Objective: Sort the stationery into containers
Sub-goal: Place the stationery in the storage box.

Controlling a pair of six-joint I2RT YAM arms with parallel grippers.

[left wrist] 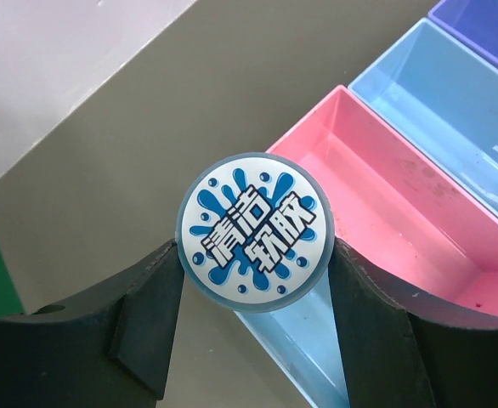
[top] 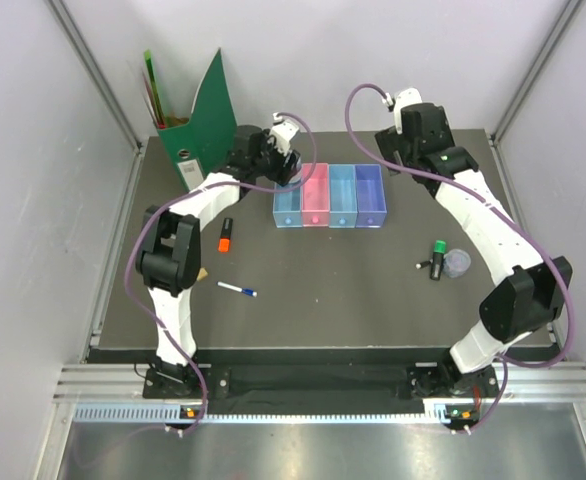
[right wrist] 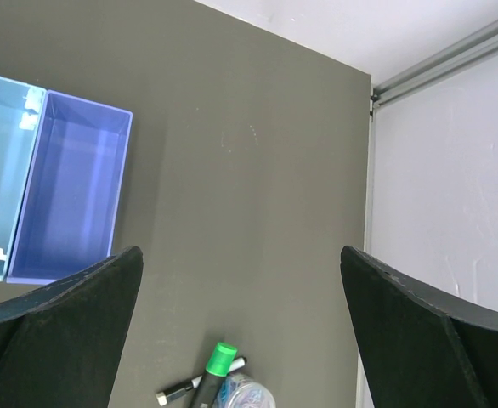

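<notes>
My left gripper (left wrist: 255,255) is shut on a round disc (left wrist: 255,229) with a blue splash label, held by its edges over the back end of the blue tray (left wrist: 317,340). The pink (left wrist: 402,212), light blue (left wrist: 453,110) and purple (left wrist: 487,25) trays follow in a row. From above, the left gripper (top: 289,172) hangs at the back of the blue tray (top: 288,208). My right gripper (right wrist: 240,252) stands open and empty, high behind the purple tray (right wrist: 70,195). A green-capped marker (right wrist: 212,370), a thin black pen (right wrist: 181,389) and a clear disc (right wrist: 249,395) lie together below it.
An orange-and-black highlighter (top: 226,236) and a white pen with a blue cap (top: 237,290) lie on the left of the dark mat. A tall green file holder (top: 198,130) stands at the back left. Walls and metal frame posts close in the mat on three sides.
</notes>
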